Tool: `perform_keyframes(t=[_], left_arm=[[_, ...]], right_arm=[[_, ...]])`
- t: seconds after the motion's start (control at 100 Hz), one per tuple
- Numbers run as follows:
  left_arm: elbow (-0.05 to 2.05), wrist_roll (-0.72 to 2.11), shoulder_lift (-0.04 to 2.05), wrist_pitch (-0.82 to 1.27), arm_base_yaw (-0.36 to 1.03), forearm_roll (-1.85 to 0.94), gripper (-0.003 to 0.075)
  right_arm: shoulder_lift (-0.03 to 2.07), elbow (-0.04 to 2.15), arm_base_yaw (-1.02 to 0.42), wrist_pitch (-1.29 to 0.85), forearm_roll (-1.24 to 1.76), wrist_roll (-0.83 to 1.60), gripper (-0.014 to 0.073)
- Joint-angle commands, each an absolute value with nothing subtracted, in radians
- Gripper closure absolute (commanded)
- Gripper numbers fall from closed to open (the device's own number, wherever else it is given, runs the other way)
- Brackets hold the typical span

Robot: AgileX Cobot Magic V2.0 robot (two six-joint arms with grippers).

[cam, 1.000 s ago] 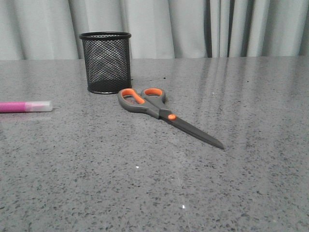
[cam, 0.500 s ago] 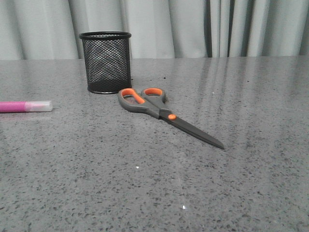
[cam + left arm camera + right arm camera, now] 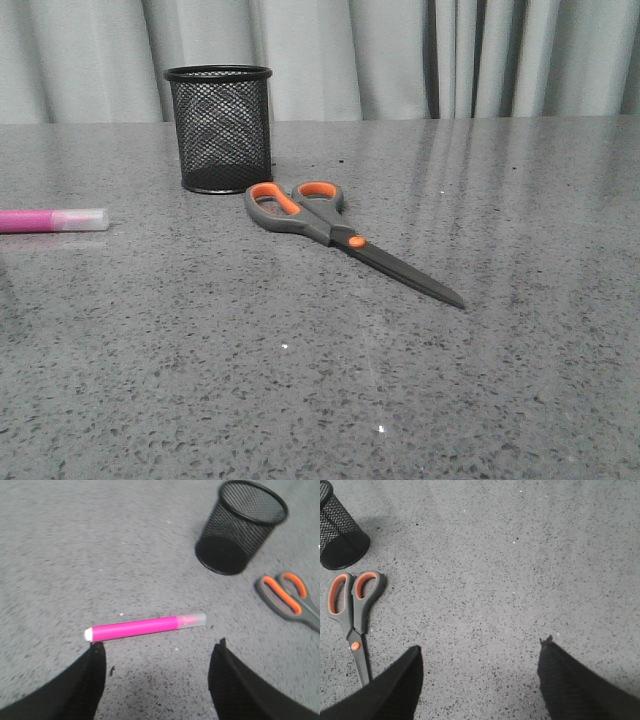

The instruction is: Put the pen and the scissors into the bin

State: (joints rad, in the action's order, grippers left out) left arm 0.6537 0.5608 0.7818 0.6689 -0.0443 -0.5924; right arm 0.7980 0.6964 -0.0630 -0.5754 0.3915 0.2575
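The pen (image 3: 52, 220) is lying flat at the far left of the grey table (image 3: 320, 380), its whitish cap pointing toward the middle. The left pincer (image 3: 157, 652) is still moving, well short of it, with its fingers spread wide and nothing between them; the pen's barrel is lying across the gap ahead of the tips, which reads as lining up to close across the barrel.

Further right, the bin (image 3: 218, 128) is standing upright toward the back, mouth open, with nothing visible inside. That leaves it reachable from above by either arm.

Just beside the bin's base, the scissors (image 3: 340, 237) are lying closed and flat, handles nearest the bin, blades pointing away toward the right front.

The right pincer (image 3: 480, 655) is hanging over bare table to the right of the scissors, fingers likewise spread and holding nothing. Neither item is in the bin yet, so the first pick seems about to begin.
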Motion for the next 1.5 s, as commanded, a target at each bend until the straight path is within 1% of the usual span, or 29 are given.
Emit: perform_keyframes(t=[0.0,0.16,0.43,0.61,0.77,0.92,1.4,1.45,1.49], left_arm=[[0.730,0.711,0.856,0.686,-0.038,-0.673,0.0302],[0.855,0.939,1.039,0.817,-0.038,-0.671,0.0302],[1.020,1.435,1.279,0.901,-0.038,-0.655,0.0302],[1.078,1.590,1.403,0.934,-0.018,-0.658,0.0302],[1.115,1.669,1.485,0.959,0.002,-0.654,0.0302],[1.132,1.673,1.534,0.959,0.001,-0.654,0.0302],[1.134,1.673,1.603,0.967,0.003,-0.652,0.0302],[1.134,1.673,1.608,0.969,0.003,-0.650,0.0319],[1.134,1.673,1.610,0.976,0.003,-0.644,0.0358]], right_arm=[[0.797,0.732,-0.057,-0.518,0.396,0.272,0.0149],[0.797,0.732,-0.057,-0.518,0.396,0.277,0.0150],[0.797,0.732,-0.057,-0.518,0.396,0.285,0.0150],[0.797,0.732,-0.057,-0.518,0.396,0.288,0.0149],[0.797,0.732,-0.057,-0.518,0.396,0.295,0.0150],[0.797,0.732,-0.057,-0.518,0.396,0.295,0.0149],[0.797,0.732,-0.057,-0.518,0.396,0.297,0.0149],[0.797,0.732,-0.057,-0.518,0.396,0.297,0.0149],[0.797,0.732,-0.057,-0.518,0.396,0.297,0.0149]])
